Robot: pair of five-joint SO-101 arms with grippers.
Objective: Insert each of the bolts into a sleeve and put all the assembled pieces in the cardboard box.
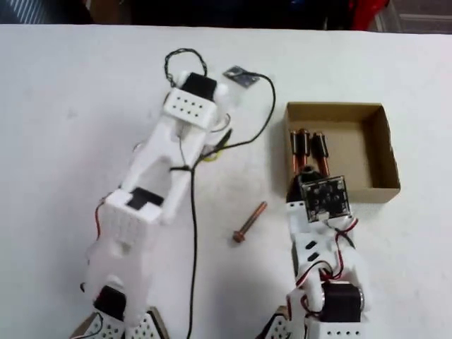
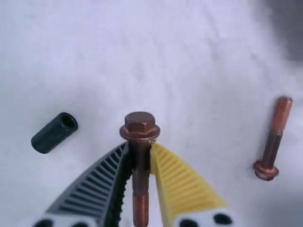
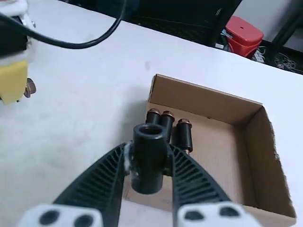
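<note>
Left gripper (image 2: 140, 149) clamped on a bolt (image 2: 139, 126) below the head, over the middle of the worktop (image 1: 70, 106). Right gripper (image 3: 148, 152) clenched on a sleeve (image 3: 147, 163), roughly upright with its bore open, at the near wall of the cardboard box (image 3: 208, 101), rightward of the bolt.

My white table (image 1: 63, 106) carries, among other things, a small grey metal plate (image 1: 241, 76), lying flat toward the far edge. Past that edge, my right wrist view shows a red container (image 3: 245, 32) on the floor, dark furniture (image 3: 189, 21) just beside it, and a tangle of cords (image 3: 284, 59) near it. From above, something pale and striped (image 1: 28, 10) sits beyond the far left corner; I cannot tell what.
</note>
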